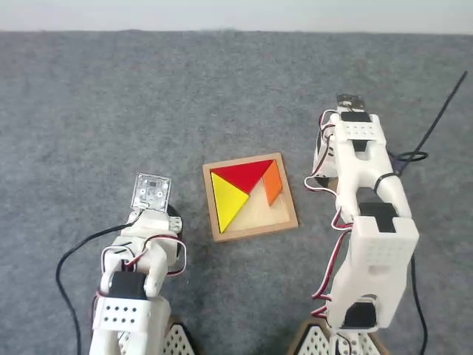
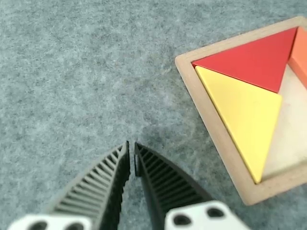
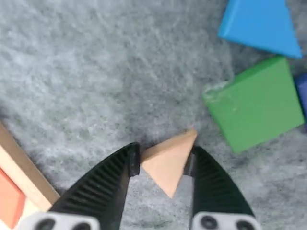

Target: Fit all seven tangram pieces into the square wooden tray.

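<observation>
Square wooden tray (image 1: 255,228) mid-table on grey carpet (image 1: 111,96), turned a little off square.

Three pieces seated in it:
- red triangle (image 1: 242,174) along the 12 o'clock edge
- yellow triangle (image 1: 226,200) along the 9 o'clock edge, meeting the red one edge to edge from the 10 o'clock corner to the centre
- orange piece (image 1: 273,182) against the 3 o'clock edge, touching the red triangle

Bare wood floor from 4 to 6 o'clock.

Left arm (image 1: 137,281) at 8 o'clock of the tray. Left gripper (image 2: 132,146) over carpet near the tray rim (image 2: 218,129), fingers together, nothing between them.

Right arm (image 1: 369,214) at 3 o'clock of the tray. Right gripper (image 3: 163,155) clamped on a tan triangle (image 3: 165,167), one finger against each side. Cannot tell whether the piece is lifted. Green square (image 3: 256,103) lies near it, apart. Blue triangle (image 3: 259,24) lies just past the square. Darker blue piece (image 3: 302,91) beside the square, mostly cut off.
</observation>
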### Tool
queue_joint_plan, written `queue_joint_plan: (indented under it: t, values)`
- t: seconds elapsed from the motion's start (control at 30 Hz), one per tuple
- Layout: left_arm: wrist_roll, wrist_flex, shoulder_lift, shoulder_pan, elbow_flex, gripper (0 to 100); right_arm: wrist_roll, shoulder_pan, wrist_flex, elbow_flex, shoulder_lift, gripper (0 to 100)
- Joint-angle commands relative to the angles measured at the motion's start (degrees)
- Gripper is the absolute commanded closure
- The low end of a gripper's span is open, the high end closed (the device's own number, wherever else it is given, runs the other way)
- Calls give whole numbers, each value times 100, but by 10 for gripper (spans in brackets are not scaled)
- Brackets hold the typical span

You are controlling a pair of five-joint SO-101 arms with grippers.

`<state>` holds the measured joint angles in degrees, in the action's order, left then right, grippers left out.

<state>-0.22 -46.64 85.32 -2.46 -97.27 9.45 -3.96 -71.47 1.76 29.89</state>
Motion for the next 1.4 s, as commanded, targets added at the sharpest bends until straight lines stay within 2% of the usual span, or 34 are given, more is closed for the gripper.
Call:
queue_joint_plan:
  t: [0.0,0.27,0.5,0.7,0.83,1.0,1.1,1.3,1.37]
  values:
    - [26,-9,70,-26,48,986,88,-127,84,132,66,914]
    - [26,-9,70,-26,48,986,97,-136,84,132,13,919]
    - [26,-9,70,-26,48,986,53,-259,92,-62,-901,919]
    - [26,-9,70,-26,48,986,9,-787,145,-545,-1446,918]
    - [26,-9,70,-26,48,986,-273,-1218,84,-580,-1710,919]
    - [26,-9,70,-26,48,986,-492,-1991,136,-545,-1877,919]
    - [26,-9,70,-26,48,986,-325,-2360,189,-545,-1727,916]
    - [26,-9,70,-26,48,986,-220,-2545,391,-545,-1402,915]
    - [26,-9,70,-26,48,986,26,-2545,365,-536,-1367,914]
